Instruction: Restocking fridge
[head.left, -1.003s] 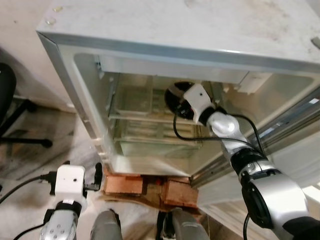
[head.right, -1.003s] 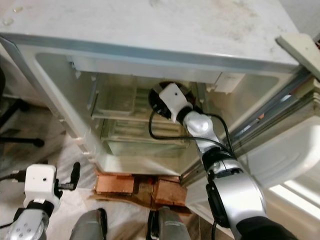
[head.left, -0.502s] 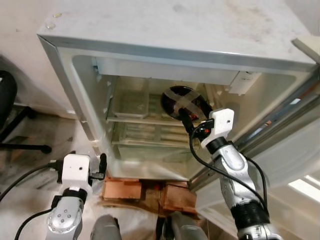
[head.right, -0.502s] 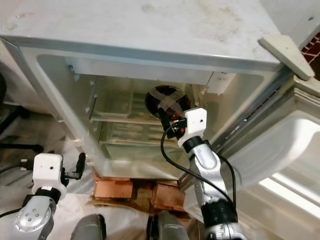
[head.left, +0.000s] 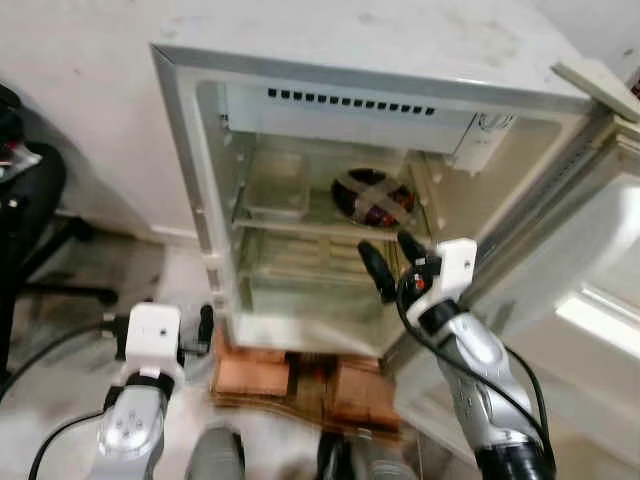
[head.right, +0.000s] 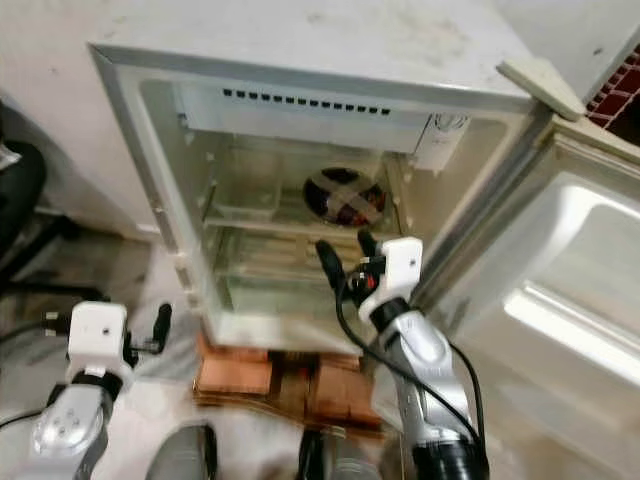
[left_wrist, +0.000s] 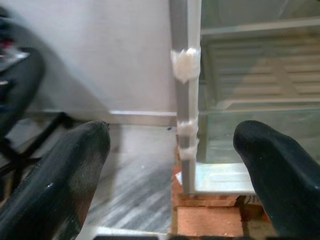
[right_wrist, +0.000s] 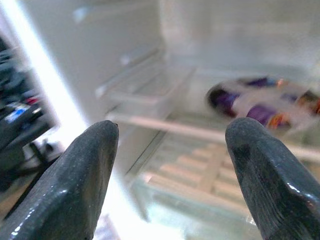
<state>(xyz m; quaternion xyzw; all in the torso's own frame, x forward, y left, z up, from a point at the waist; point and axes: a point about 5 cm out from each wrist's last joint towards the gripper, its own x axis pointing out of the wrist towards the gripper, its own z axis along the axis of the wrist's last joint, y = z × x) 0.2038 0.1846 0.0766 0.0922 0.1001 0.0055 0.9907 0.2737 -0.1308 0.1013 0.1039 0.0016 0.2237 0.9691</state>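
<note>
A container (head.left: 372, 196) lies on the fridge (head.left: 350, 60) shelf (head.left: 300, 226), right of a tray (head.left: 276, 188).

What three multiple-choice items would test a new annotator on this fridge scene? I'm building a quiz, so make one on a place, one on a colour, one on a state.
1. Where does the taped round container lie?
A. on the upper shelf inside the fridge
B. on the floor
C. on top of the fridge

2. What colour are the blocks under the fridge?
A. blue
B. reddish-brown
C. green

3. How is the right gripper?
A. shut on the container
B. open, holding nothing
C. shut on the door

Key: 1 A, the round container sits on the upper shelf of the fridge. 2 B, the blocks are reddish-brown. 3 B, the right gripper has its fingers spread before the shelves, nothing between them.
</note>
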